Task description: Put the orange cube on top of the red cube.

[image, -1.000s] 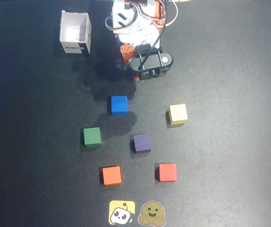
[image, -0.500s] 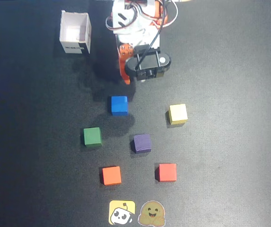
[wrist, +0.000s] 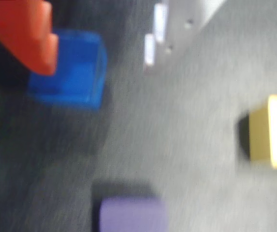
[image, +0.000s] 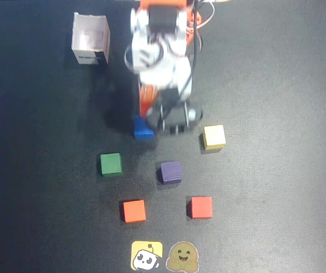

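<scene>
Dark, speckled matting [image: 276, 68] covers the whole work surface, and I take the purple cube [image: 170, 172] as the landmark. In the overhead view the orange cube [image: 134, 211] sits below and to the left of it, the red cube [image: 200, 207] below and to the right; the two are apart, with bare mat between them. A green cube [image: 111, 164] lies to the purple cube's left, a yellow cube [image: 214, 137] up and to its right, a blue cube [image: 143, 127] up and to its left.

The gripper [image: 161, 116] hangs above the purple cube in that view, beside the blue cube and well short of either task cube. It holds nothing, and the jaws are partly open; the wrist view is smeared and shows only one orange finger [wrist: 27, 34] over the blue cube.

Judging from this, the reach for the orange cube is the step in hand. Doing it well probably means passing to the left of the purple cube, opening wide, squaring the fingers to the orange cube's faces and descending straight, without nudging the neighbours.
</scene>
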`<action>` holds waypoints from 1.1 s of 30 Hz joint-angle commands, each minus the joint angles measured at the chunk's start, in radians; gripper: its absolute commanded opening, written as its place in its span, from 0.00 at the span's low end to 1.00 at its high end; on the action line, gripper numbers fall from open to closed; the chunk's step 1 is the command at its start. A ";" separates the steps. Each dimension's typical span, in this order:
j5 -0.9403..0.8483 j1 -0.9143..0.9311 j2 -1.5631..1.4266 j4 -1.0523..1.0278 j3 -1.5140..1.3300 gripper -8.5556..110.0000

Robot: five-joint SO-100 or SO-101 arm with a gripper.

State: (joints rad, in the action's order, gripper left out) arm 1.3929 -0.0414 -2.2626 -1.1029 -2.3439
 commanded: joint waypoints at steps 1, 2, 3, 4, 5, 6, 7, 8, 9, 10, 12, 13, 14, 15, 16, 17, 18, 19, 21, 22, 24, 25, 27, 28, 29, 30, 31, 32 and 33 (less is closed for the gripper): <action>0.008 0.020 0.192 0.005 0.212 0.21; 0.008 0.028 0.249 0.002 0.264 0.21; 0.008 0.035 0.301 -0.003 0.313 0.21; 0.009 0.043 0.353 -0.011 0.360 0.21; 0.009 0.051 0.400 -0.017 0.405 0.22; 0.008 0.060 0.443 -0.020 0.449 0.22; 0.008 0.067 0.485 -0.026 0.491 0.22; 0.008 0.074 0.528 -0.032 0.534 0.22; 0.008 0.078 0.568 -0.035 0.574 0.22; 0.008 0.083 0.606 -0.038 0.611 0.22; 0.008 0.091 0.676 -0.038 0.675 0.22; 0.008 0.094 0.709 -0.038 0.706 0.22; 0.003 0.097 0.738 -0.037 0.732 0.22; 0.002 0.100 0.765 -0.035 0.758 0.22; 0.000 0.103 0.792 -0.035 0.781 0.22; 0.000 0.104 0.815 -0.031 0.802 0.22; 0.000 0.106 0.838 -0.028 0.825 0.22; 0.000 0.107 0.862 -0.025 0.850 0.22; 0.000 0.114 0.911 -0.021 0.904 0.22; 0.000 0.115 0.936 -0.021 0.930 0.22; -0.005 0.118 0.980 -0.017 0.977 0.22; -0.005 0.118 1.000 -0.014 0.997 0.22; -0.011 0.118 1.031 0.000 1.029 0.22; -0.026 0.118 1.045 0.011 1.043 0.22; -0.035 0.118 1.060 0.017 1.060 0.22; -0.044 0.118 1.077 0.018 1.080 0.22; -0.046 0.118 1.091 0.018 1.097 0.22; -0.051 0.117 1.103 0.020 1.109 0.22; -0.051 0.114 1.112 0.021 1.115 0.22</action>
State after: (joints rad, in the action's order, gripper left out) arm 1.3530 0.0721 -1.1505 -1.0937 -1.2947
